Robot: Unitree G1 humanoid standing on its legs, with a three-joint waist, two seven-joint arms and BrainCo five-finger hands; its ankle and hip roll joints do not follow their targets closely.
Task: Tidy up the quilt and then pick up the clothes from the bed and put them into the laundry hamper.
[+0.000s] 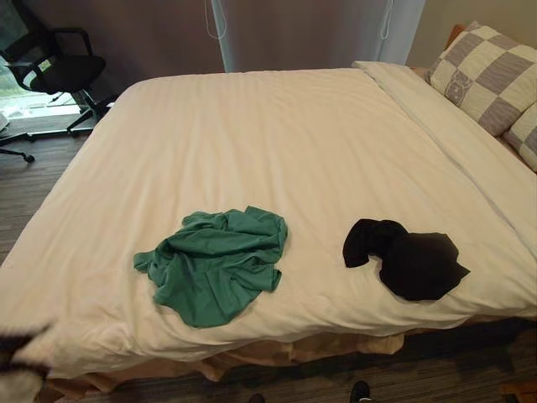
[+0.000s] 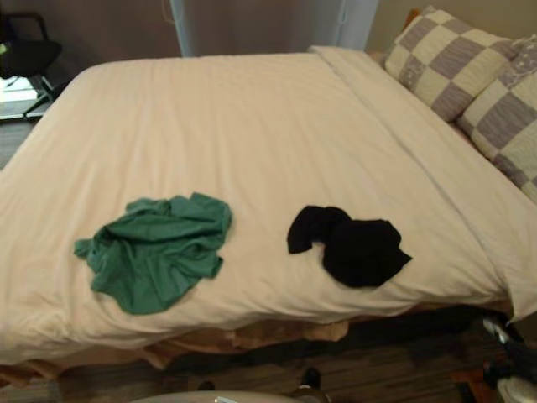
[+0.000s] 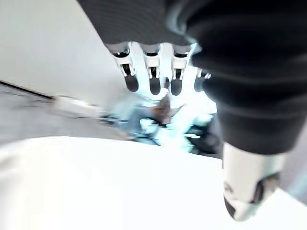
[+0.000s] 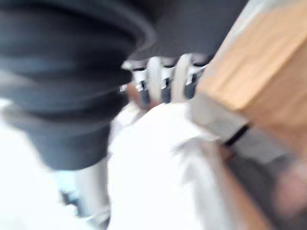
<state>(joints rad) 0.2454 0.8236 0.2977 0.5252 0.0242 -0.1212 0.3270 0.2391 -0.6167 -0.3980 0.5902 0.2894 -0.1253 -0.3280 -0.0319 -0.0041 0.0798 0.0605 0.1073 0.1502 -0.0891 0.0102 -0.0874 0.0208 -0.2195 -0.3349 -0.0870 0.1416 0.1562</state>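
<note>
A cream quilt [image 1: 277,134] lies spread flat over the bed. On its near part rests a crumpled green garment [image 1: 218,260], and to its right a black garment [image 1: 411,260], both a little back from the front edge. My left hand [image 1: 17,357] hangs low beside the bed's near left corner. In its wrist view the left hand's fingers [image 3: 153,72] are relaxed over the white quilt and hold nothing. My right hand [image 2: 512,378] is down by the near right corner, its fingers [image 4: 163,84] loose and empty.
Checked pillows [image 1: 487,75] lean at the head of the bed on the right. A black office chair [image 1: 54,67] stands on the floor at the far left. A wooden panel [image 4: 259,72] is close to my right hand.
</note>
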